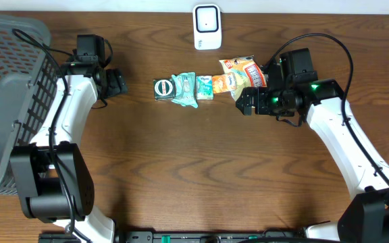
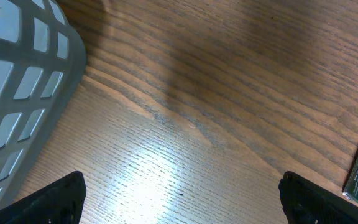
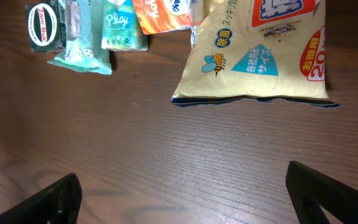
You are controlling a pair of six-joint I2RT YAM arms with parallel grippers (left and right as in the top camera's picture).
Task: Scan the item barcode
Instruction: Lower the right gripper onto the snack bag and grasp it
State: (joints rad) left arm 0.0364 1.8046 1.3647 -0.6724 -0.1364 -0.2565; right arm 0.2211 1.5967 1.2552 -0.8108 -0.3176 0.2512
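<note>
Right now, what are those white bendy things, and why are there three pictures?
The white things are two robot arms at a wooden table. Each ends in jaws for grabbing: the left gripper and the right gripper. Both stand open and hold nothing.

The big picture looks down from above. The other two come from little cameras on the wrists, so the dark tips at the bottom corners are each arm's own jaws.

In the middle lies a row of small packets, ending with a yellow snack bag just in front of the right gripper. A white scanner stands at the far edge, and a grey basket sits beside the left arm.
</note>
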